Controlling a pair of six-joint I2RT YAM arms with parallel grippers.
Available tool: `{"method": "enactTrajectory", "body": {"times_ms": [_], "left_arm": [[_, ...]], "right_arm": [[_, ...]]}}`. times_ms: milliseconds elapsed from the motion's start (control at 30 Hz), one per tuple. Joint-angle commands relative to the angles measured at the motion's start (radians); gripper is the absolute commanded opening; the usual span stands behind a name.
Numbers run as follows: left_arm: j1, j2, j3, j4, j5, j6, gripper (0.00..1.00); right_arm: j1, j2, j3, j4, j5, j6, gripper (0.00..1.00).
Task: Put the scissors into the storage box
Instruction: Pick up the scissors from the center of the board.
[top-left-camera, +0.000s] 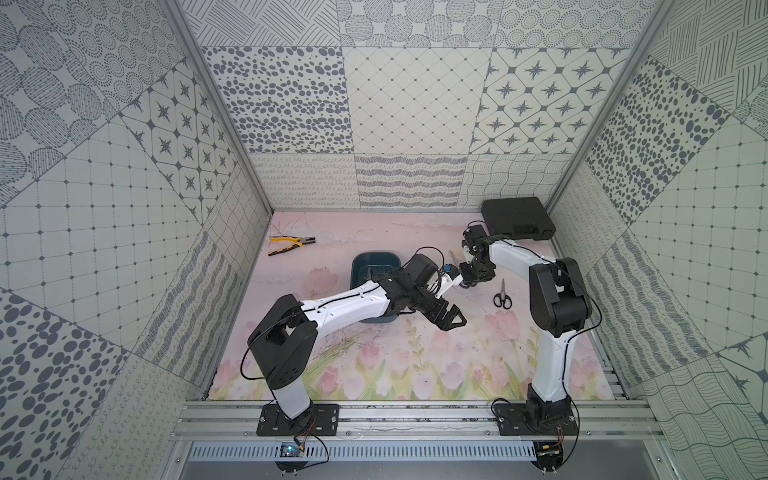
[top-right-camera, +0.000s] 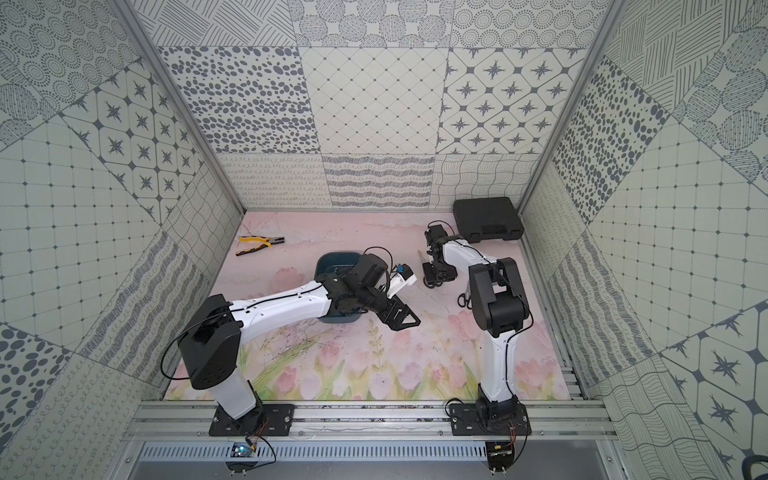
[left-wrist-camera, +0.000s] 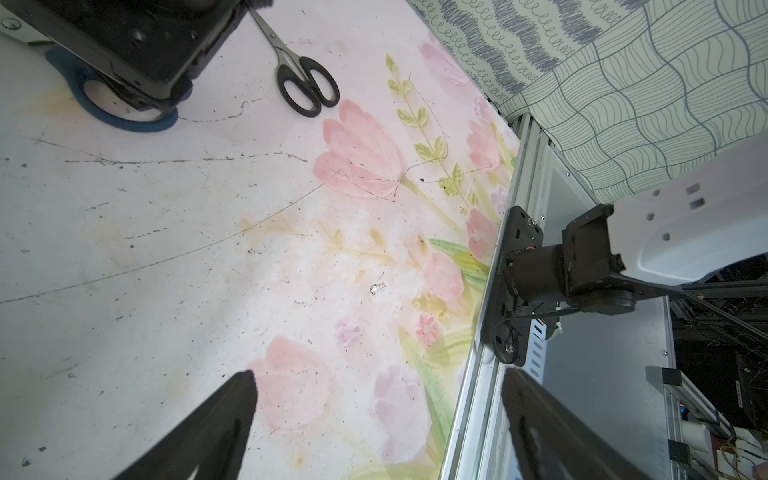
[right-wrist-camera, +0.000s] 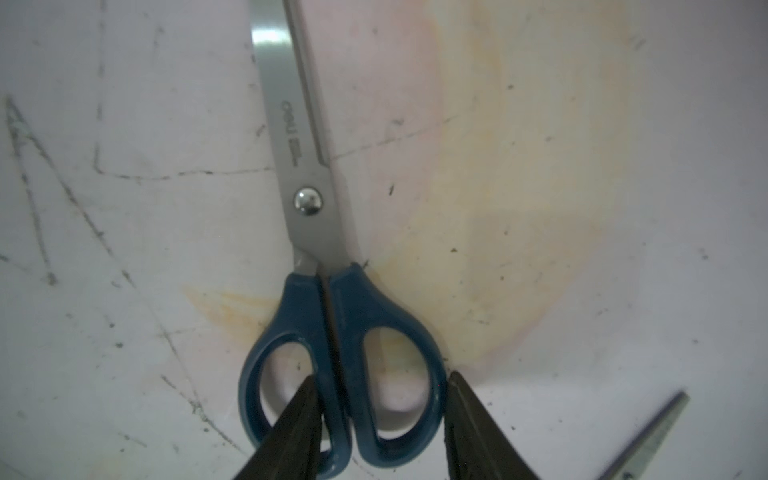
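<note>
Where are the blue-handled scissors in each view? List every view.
Top view: blue-handled scissors, mid-table, blade showing.
Top view: same spot.
Left wrist: only one handle loop shows.
Right wrist: fills the frame.
Shared landmark: right end effector at the handles.

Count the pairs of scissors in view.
2. The blue-handled scissors lie at the right gripper; the black-handled scissors lie beside the right arm. More may be hidden in the storage box.
</note>
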Motion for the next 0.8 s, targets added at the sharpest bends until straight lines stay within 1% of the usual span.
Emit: {"method": "enactTrajectory", "body": {"times_ms": [0, 67, 133, 267, 333, 433, 633, 767], "left_arm": [[-0.007, -0.004, -0.003, 0.021, 0.004, 0.009, 0.97], [-0.007, -0.007, -0.007, 0.024, 0.000, 0.009, 0.97], [-0.007, -0.009, -0.006, 0.022, -0.001, 0.011, 0.97], [-0.008, -0.007, -0.006, 0.023, -0.001, 0.012, 0.97], [-0.007, -0.003, -0.001, 0.017, -0.003, 0.014, 0.97], [-0.007, 0.003, 0.003, 0.011, -0.007, 0.015, 0.97], [-0.009, 0.008, 0.008, -0.009, -0.032, 0.011, 0.97], [-0.008, -0.004, 0.001, -0.019, -0.040, 0.013, 0.97]], "right_arm": [[0.008, 0.036, 0.015, 0.005, 0.023, -0.009, 0.42], [0.015, 0.039, 0.018, -0.004, 0.039, -0.007, 0.42], [0.022, 0.038, 0.020, -0.017, 0.069, -0.004, 0.44], [0.044, 0.014, 0.024, -0.039, 0.130, 0.011, 0.58], [0.066, 0.005, 0.031, -0.051, 0.175, 0.010, 0.59], [0.093, -0.003, 0.037, -0.055, 0.199, 0.009, 0.59], [0.097, 0.040, 0.062, -0.053, 0.141, 0.019, 0.48], [0.088, 0.067, 0.083, -0.055, 0.095, 0.051, 0.44]]}}
